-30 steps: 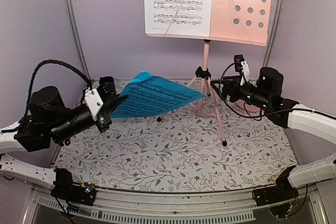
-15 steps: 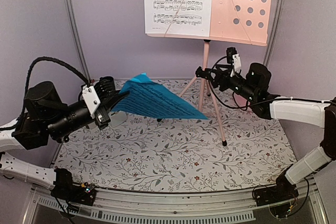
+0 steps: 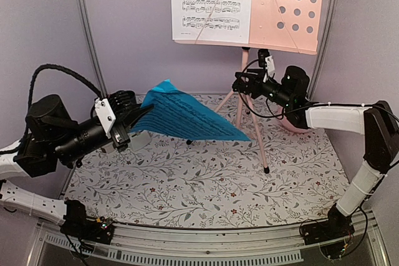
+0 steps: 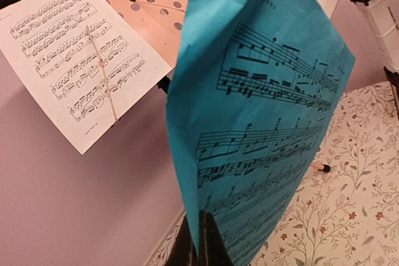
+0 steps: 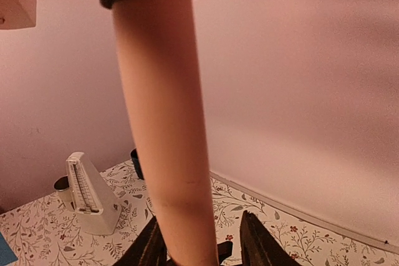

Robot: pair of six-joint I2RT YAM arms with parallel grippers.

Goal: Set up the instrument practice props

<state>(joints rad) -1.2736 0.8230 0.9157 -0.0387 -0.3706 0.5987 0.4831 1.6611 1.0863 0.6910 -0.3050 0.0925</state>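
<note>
The pink music stand rises at the back, with its pole (image 3: pixel 244 66) and its perforated desk (image 3: pixel 293 10). The white sheet (image 3: pixel 212 4) rests on the desk's left half. It also shows in the left wrist view (image 4: pixel 75 54). My left gripper (image 3: pixel 138 118) is shut on one edge of the bright blue sheet (image 3: pixel 187 115) and holds it above the table; the pinch shows in the left wrist view (image 4: pixel 202 241). My right gripper (image 3: pixel 240 85) is open around the pole (image 5: pixel 165 123), which lies against one finger. The white metronome (image 5: pixel 87 194) stands on the table beyond the pole.
A dark blue cup (image 5: pixel 136 163) stands near the back wall behind the metronome. A pink plate (image 3: pixel 288 123) lies at the back right, mostly hidden under my right arm. The stand's tripod legs (image 3: pixel 259 144) spread over the floral tablecloth. Metal frame posts stand on both sides.
My right gripper has moved left and up until its fingers straddle the stand's pole. My left gripper has lifted the blue sheet slightly and its free end now hangs lower.
</note>
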